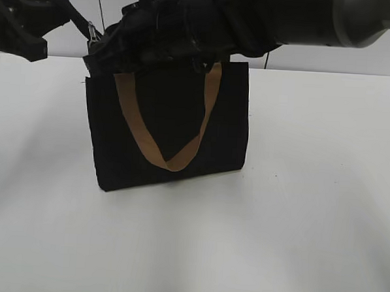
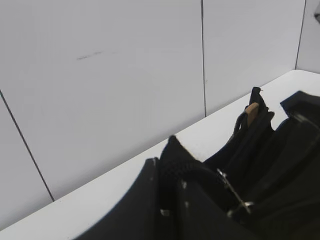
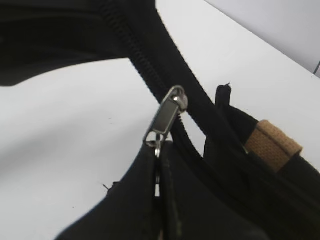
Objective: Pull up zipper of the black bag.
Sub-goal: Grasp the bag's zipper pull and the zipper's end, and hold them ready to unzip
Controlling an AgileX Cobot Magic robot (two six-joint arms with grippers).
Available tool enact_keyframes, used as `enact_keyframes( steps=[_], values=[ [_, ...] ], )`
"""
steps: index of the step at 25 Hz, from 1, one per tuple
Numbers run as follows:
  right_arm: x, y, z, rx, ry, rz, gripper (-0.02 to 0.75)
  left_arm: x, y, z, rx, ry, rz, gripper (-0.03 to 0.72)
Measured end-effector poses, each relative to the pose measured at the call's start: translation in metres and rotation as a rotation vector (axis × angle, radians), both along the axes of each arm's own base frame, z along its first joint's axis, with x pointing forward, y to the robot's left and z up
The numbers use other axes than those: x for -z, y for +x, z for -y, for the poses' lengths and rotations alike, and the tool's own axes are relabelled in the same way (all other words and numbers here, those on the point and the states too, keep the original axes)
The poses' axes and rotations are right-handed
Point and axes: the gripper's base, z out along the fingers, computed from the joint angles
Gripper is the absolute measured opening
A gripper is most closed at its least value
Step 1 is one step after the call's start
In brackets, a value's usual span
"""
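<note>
The black bag [image 1: 229, 121] stands upright on the white table, a tan strap [image 1: 143, 137] hanging down its front. My right arm reaches across its top from the right. My right gripper [image 3: 161, 150] is shut on the silvery pull [image 3: 167, 117] of the zipper [image 3: 130, 45], near the bag's left top corner [image 1: 93, 31]. My left gripper [image 2: 170, 170] is shut on the bag's fabric end at that same corner, with the pull [image 2: 234, 191] just beside it. In the exterior view the left gripper [image 1: 80, 25] comes in from the upper left.
The white table [image 1: 310, 191] spreads out around the bag. A pale panelled wall [image 2: 125, 75] rises behind the table's far edge. A tan strap tab [image 3: 274, 144] sits on the bag's rim near the zipper.
</note>
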Motion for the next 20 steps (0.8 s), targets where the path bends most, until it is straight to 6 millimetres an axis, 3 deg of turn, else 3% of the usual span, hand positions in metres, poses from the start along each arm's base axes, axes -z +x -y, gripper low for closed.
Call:
enact_keyframes(
  steps=[15, 20],
  values=[
    [-0.009, 0.016, 0.043, 0.074, -0.038, -0.144, -0.015, 0.0, -0.001, 0.001, 0.009, 0.004, 0.003, 0.021],
    [-0.009, 0.021, 0.052, 0.099, -0.052, -0.171, -0.015, -0.01, -0.006, 0.0, 0.009, 0.006, 0.036, 0.021]
  ],
)
